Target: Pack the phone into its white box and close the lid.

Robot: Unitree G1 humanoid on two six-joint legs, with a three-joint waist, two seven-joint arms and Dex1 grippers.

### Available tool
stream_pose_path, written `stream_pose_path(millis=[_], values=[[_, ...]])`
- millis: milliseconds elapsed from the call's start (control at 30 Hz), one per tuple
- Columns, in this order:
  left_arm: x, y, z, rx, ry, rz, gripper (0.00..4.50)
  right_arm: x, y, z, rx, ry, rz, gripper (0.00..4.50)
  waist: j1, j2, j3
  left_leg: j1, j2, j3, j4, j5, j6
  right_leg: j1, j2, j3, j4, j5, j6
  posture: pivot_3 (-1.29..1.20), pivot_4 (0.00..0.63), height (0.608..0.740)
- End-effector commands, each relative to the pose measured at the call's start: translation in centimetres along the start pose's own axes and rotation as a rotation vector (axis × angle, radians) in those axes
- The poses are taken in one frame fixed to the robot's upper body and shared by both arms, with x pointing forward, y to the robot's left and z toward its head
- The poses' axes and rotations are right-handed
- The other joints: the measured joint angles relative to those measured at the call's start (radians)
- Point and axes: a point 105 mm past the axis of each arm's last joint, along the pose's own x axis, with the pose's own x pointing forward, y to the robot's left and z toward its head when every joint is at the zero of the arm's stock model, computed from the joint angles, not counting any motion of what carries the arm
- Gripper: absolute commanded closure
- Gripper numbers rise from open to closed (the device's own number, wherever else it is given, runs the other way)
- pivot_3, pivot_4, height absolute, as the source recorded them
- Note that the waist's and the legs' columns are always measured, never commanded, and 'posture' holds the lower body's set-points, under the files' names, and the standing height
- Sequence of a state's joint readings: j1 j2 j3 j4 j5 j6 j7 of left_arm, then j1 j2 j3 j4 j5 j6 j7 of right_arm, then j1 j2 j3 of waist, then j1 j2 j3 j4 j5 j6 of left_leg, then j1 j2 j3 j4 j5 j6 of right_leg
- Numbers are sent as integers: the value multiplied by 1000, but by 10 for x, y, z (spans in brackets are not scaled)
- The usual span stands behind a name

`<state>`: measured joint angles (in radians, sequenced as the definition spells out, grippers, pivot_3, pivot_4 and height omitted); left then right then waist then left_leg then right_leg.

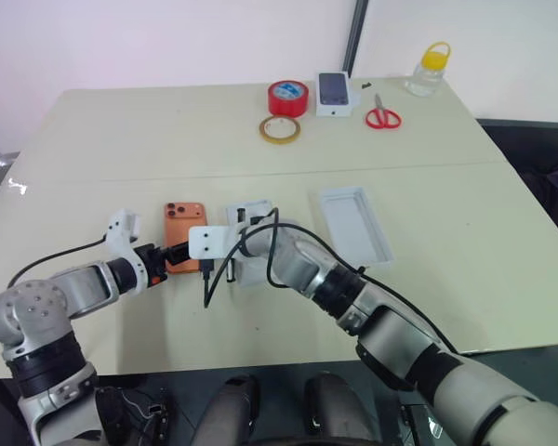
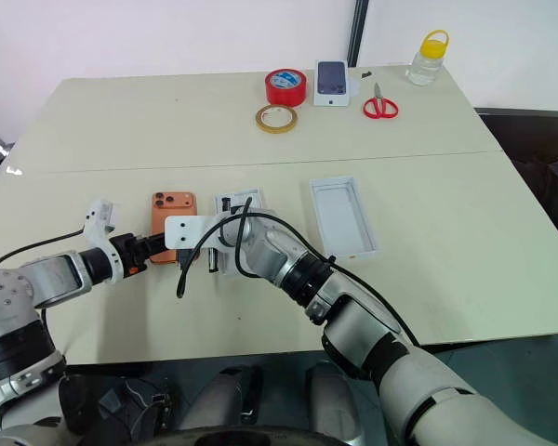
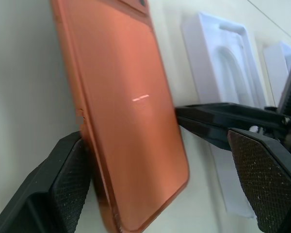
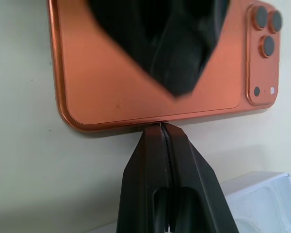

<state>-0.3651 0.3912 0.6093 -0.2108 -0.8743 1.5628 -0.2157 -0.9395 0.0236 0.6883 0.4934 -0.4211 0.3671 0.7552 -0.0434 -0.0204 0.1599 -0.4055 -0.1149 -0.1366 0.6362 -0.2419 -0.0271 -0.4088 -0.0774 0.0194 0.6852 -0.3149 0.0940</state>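
The orange phone [image 1: 183, 229] lies back up on the table, its camera cluster at the far end. My left gripper [image 3: 169, 187] is open and straddles the phone's near end. One pad [image 3: 70, 177] is against the phone's long edge, while the other pad [image 3: 262, 179] stands well off it. My right gripper [image 4: 161, 127] is shut, with its tips pressed to the phone's other long edge. The white box [image 1: 356, 223] sits open just right of the phone. The lid lies farther to the right.
The white box's base with a recessed tray lies under my right wrist, just right of the phone. At the table's far side are a red tape roll [image 1: 288, 97], a tan tape ring [image 1: 279, 129], a smaller white box [image 1: 334, 93], red scissors [image 1: 382, 117] and a yellow-capped bottle [image 1: 428, 70].
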Motion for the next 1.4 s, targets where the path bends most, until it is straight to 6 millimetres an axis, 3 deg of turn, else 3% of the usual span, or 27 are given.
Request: stream_pose_path(millis=[33,300,967,1067,1167,1400], values=[[6,-7,-6,-12,35,-46,78,1,6,17,-31,-50,17,4494,0,0,0,0,0,0,0,0,0,0,0,0,0,0,0,0,150,740],[2,10,16,-127,-72,-12,78,0,8,13,-35,-40,19,4494,-1,0,0,0,0,0,0,0,0,0,0,0,0,0,0,0,150,740],[6,1,16,-204,-118,-44,78,-1,9,14,-37,-45,19,4494,-2,-1,-1,0,0,0,0,0,0,0,0,0,1,0,0,0,150,740],[5,-1,16,-202,-134,-48,896,-1,10,14,-38,-45,19,4500,-2,-1,-1,0,0,0,0,0,0,0,0,0,1,0,0,0,150,740],[4,-1,17,-200,-141,-41,2291,-1,10,15,-40,-48,20,4500,-2,-1,-1,0,0,0,0,0,0,0,0,0,0,0,0,0,150,740],[4,1,17,-216,-148,-30,2291,-1,9,15,-41,-48,19,4500,-2,-1,0,0,0,0,0,0,0,0,1,0,1,0,0,0,150,740]])
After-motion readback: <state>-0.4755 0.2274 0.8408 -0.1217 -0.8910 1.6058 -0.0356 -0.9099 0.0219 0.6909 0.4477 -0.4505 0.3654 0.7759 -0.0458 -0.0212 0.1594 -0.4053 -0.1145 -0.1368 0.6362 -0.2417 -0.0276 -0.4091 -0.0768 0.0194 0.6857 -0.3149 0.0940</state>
